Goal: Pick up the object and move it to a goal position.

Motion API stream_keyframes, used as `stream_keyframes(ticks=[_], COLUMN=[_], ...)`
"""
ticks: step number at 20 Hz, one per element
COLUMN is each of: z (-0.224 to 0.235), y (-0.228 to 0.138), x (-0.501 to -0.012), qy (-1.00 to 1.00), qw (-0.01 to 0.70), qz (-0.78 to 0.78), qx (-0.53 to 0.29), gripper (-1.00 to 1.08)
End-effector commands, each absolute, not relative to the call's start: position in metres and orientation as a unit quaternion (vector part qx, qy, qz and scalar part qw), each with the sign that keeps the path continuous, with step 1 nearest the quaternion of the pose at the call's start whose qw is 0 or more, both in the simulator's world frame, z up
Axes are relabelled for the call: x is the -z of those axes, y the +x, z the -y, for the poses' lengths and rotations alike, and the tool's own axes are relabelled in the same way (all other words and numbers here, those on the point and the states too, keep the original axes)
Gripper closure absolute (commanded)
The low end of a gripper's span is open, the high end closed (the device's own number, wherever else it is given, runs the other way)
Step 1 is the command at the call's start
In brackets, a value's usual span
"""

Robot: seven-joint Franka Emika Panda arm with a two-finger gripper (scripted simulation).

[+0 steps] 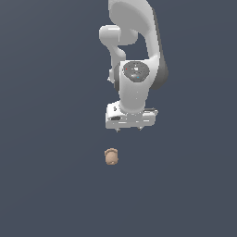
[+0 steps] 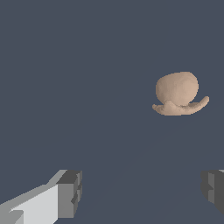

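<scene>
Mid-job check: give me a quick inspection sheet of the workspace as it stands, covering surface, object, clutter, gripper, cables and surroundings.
Surface: plain dark grey-blue floor, no marks seen.
Job's things: tan object lies on the surface, free, with a flared rim at one end in the wrist view.
Clutter: nothing seen.
Gripper: gripper apart from the object, fingers spread, nothing between them; the object sits off-centre from the gap.
Cables: nothing seen.
Surroundings: only the white arm; no goal marker seen.
</scene>
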State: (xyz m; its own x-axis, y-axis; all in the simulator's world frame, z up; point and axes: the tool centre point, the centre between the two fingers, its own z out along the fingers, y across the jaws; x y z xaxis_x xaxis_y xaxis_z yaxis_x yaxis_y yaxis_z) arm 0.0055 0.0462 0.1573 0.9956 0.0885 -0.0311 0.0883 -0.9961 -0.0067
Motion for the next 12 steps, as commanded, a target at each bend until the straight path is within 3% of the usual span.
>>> stream_keyframes(ticks=[1,12], z=[-0.041,0.005], y=[0.012,0.061], x=[-0.153,-0.116], qy=[-0.999,-0.998], qw=[0.003,0.002], qz=[0.047,0.069], qx=[-0.015,-0.005], gripper=[-0.92,-0.92])
